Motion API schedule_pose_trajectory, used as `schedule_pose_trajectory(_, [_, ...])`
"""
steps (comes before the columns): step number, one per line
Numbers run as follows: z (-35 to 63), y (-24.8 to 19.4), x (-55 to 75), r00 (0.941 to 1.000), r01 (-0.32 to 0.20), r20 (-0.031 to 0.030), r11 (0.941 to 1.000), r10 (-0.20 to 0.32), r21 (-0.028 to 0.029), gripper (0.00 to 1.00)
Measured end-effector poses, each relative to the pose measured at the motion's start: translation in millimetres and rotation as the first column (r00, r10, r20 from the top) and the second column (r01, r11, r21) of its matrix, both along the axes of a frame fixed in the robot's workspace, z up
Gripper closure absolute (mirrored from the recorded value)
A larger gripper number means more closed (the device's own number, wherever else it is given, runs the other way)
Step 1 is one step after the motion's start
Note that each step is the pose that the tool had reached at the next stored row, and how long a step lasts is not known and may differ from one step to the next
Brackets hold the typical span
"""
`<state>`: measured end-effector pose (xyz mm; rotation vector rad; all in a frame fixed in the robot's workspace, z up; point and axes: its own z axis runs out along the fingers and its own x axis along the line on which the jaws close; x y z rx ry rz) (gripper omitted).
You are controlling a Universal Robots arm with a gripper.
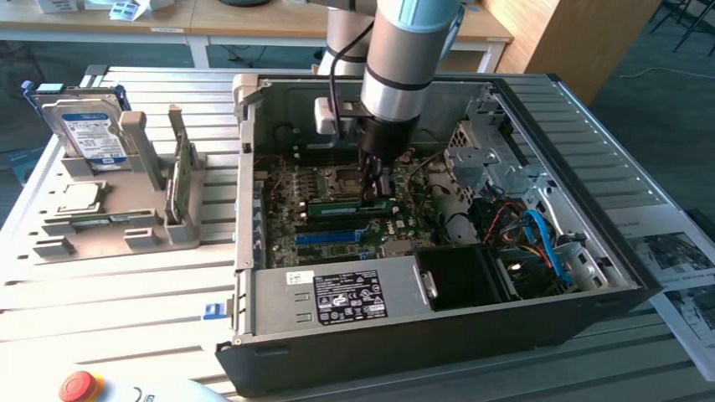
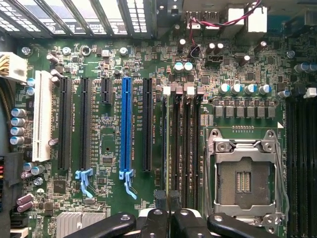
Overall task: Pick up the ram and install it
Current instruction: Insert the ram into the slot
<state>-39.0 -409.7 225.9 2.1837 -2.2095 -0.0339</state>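
Standing at the exterior view's left: a grey rack (image 1: pixel 112 234) on the slatted table (image 1: pixel 123 293), well apart from the pincer.
Rack contents: a blue-labelled hard drive (image 1: pixel 87 126) upright at the far end, and a thin green board (image 1: pixel 179 180) on edge on the side toward the case.
Near-left corner: a red button (image 1: pixel 80 385) at the table's near edge.
Centre: an open computer case (image 1: pixel 391 335) lying on its side, with the motherboard (image 1: pixel 335 239) (image 2: pixel 237 64) facing up inside.
Arm: the grey arm (image 1: pixel 408 50) comes down from the far side into the case.
Ram: the ram (image 1: pixel 335 203) (image 2: pixel 164 144) stands on edge over the middle of the motherboard. It lies along the memory slots, between a black expansion slot (image 2: pixel 147 124) and the empty processor socket (image 2: pixel 245 176).
Pincer: the gripper (image 1: pixel 378 191) (image 2: pixel 167 218) is directly over the ram, at its end toward the exterior view's right. Its fingers (image 2: pixel 159 199) are drawn close and clamped on the stick, one on each face.
Seating: whether the ram is fully down in its slot cannot be told.
Right of the pincer: blue cables (image 1: pixel 542 239) lie loose in the case's right bay.
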Motion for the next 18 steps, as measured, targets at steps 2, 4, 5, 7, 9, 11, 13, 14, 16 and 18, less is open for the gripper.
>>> schedule_pose_trajectory(2, [-0.7, 0.0, 0.0, 1.0000, 0.000, 0.0000, 1.0000, 0.000, 0.0000, 0.88])
schedule_pose_trajectory(4, [-1.5, 0.0, 0.0, 1.0000, 0.000, 0.0000, 1.0000, 0.000, 0.0000, 0.88])
schedule_pose_trajectory(5, [-1.9, 0.0, -0.1, 1.0000, 0.000, 0.0000, 1.0000, 0.000, 0.0001, 0.88])
schedule_pose_trajectory(7, [-2.6, 0.0, -0.1, 1.0000, 0.000, 0.0000, 1.0000, 0.000, 0.0000, 0.88])
schedule_pose_trajectory(9, [-3.0, 0.0, -0.1, 1.0000, 0.000, 0.0000, 1.0000, 0.000, -0.0002, 0.88])
schedule_pose_trajectory(11, [-3.1, 0.0, -0.1, 1.0000, 0.000, -0.0001, 1.0000, 0.000, -0.0002, 0.88])
schedule_pose_trajectory(13, [-3.2, 0.0, -0.1, 1.0000, 0.000, -0.0001, 1.0000, 0.000, 0.0000, 0.88])
schedule_pose_trajectory(14, [-3.2, 0.0, -0.1, 1.0000, 0.000, -0.0001, 1.0000, 0.000, 0.0000, 0.88])
schedule_pose_trajectory(16, [-3.2, 0.0, -0.1, 1.0000, 0.000, 0.0000, 1.0000, 0.000, 0.0000, 0.88])
schedule_pose_trajectory(18, [-3.2, 0.0, -0.1, 1.0000, 0.000, 0.0000, 1.0000, 0.000, 0.0000, 0.88])
